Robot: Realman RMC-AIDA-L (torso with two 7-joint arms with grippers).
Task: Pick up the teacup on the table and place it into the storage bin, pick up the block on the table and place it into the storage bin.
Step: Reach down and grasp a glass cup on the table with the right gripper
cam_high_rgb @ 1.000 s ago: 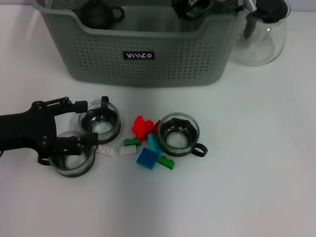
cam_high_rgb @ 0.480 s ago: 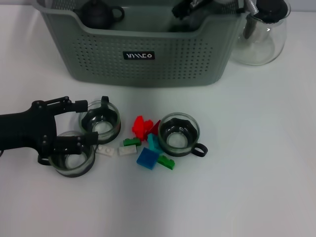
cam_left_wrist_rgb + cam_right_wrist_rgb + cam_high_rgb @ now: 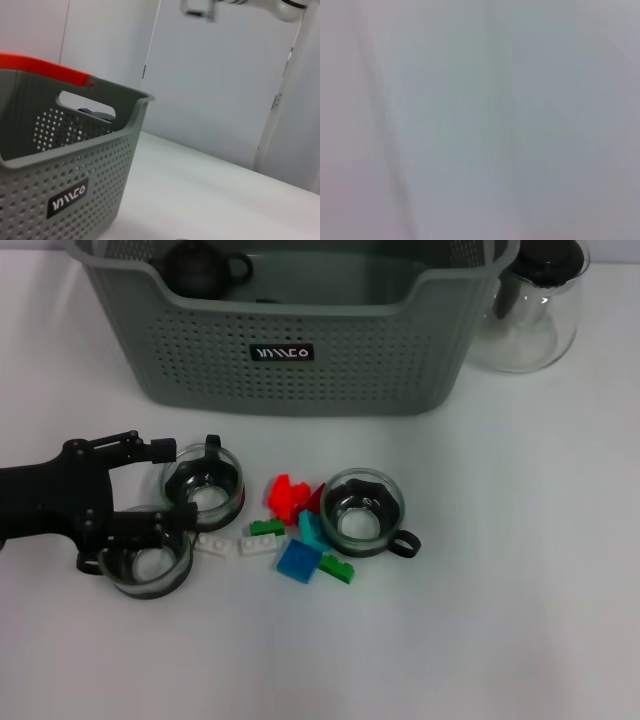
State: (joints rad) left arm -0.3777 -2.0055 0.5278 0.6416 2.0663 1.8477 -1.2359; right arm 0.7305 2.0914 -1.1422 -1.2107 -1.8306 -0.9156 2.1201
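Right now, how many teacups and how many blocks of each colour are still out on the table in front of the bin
Glass teacups: 3
Red blocks: 2
Green blocks: 2
White blocks: 2
Blue blocks: 1
Teal blocks: 1
Total: 11

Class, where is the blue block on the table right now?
In the head view, the blue block lies centre-front on the table, beside a green block and left-front of the right-hand teacup.
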